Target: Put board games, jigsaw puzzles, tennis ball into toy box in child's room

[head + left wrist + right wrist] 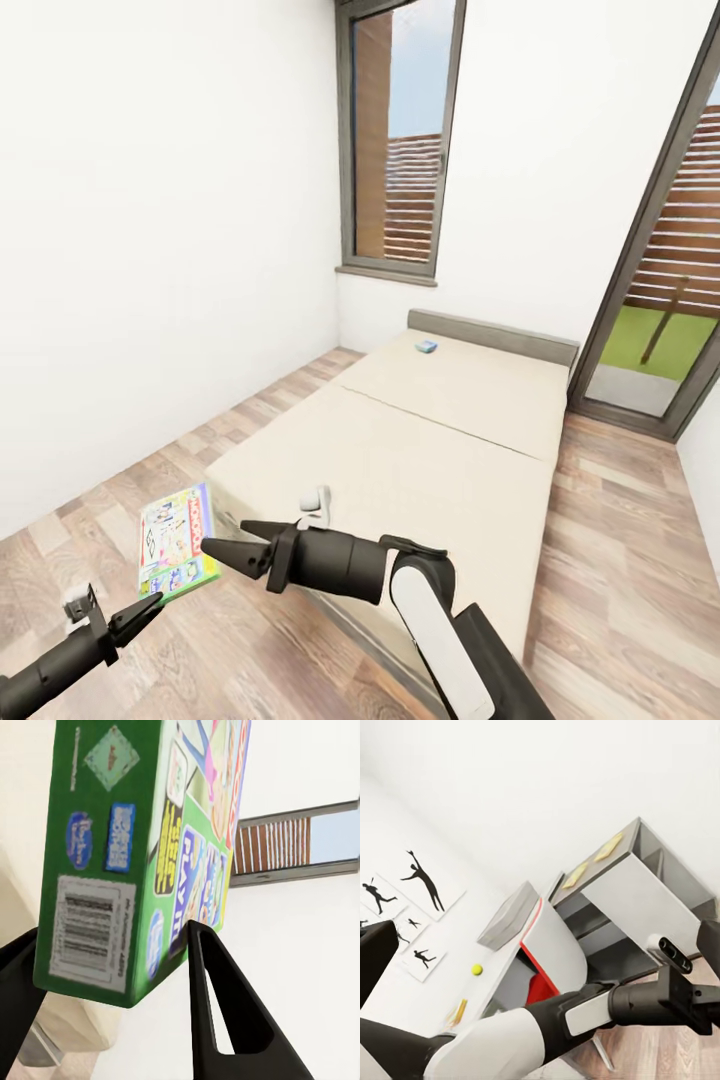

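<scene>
left gripper (150, 607) clamped on white-and-green board game (176, 541), box held above wood floor (250, 660) beside bed (440, 440). left wrist view: fingers (217, 1005) pinch box's green barcode edge (90, 870), window (300, 844) behind. small blue board game (426, 347) lies on mattress near grey headboard (495, 335). right gripper (225, 550) over bed's near corner, jaws wide open, nothing between them. right wrist view: tennis ball (477, 969) on white table (551, 945), grey toy box (510, 916) just beside on same top, yellow puzzles (607, 847) on grey cabinet (652, 892).
</scene>
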`<state>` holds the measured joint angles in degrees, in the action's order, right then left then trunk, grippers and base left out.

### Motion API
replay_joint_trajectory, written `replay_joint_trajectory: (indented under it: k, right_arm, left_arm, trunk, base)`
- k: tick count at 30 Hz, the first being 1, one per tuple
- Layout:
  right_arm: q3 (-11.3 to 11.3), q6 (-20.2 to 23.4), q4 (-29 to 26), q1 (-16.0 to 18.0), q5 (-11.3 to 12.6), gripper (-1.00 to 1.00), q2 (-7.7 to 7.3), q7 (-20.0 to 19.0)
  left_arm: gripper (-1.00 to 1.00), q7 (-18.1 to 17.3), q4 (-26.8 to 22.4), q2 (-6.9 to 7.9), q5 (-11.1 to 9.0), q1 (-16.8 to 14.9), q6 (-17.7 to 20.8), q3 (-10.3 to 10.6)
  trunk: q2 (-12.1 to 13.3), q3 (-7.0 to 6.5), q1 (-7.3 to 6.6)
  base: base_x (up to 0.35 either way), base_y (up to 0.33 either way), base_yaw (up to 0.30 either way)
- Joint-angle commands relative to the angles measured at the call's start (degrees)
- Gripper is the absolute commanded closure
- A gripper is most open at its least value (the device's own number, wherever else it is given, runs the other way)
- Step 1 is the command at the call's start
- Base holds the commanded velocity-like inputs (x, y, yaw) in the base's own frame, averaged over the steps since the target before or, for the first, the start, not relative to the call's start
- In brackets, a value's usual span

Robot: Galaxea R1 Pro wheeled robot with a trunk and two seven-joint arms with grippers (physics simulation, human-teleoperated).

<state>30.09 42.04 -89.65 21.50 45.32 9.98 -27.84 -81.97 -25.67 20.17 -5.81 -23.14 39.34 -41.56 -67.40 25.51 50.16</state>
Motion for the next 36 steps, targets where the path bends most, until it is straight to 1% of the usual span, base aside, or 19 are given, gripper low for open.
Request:
replay_joint_trajectory:
  k: [1,13,34,36]
  right_arm:
    - [0.1,0.3,0.0,0.0,0.1,-1.0,0.02,0.0]
    - [0.2,0.3,0.0,0.0,-0.1,-1.0,0.02,0.0]
    - [0.2,0.2,-0.1,0.0,-0.1,-1.0,0.02,0.0]
    - [0.3,0.2,-0.1,0.0,-0.1,-1.0,0.02,0.0]
  left_arm:
    - [1.0,-0.2,0.0,-0.02,0.0,-0.1,0.6,-0.2]
    - [1.0,-0.3,0.0,-0.01,0.0,-0.1,0.7,-0.2]
    - [1.0,-0.2,0.0,0.05,0.0,-0.1,0.7,-0.2]
    - [1.0,-0.2,0.0,0.09,0.0,-0.1,0.7,-0.2]
  trunk:
    - [0.0,0.0,0.0]
    - [0.0,-0.69,0.0]
    - [8.4,-5.67,-4.61]
    - [8.4,-5.79,-4.61]
  base:
    - [0.0,0.0,0.246]
    - [0.0,0.0,0.245]
    - [0.0,0.0,0.244]
    - [0.0,0.0,0.243]
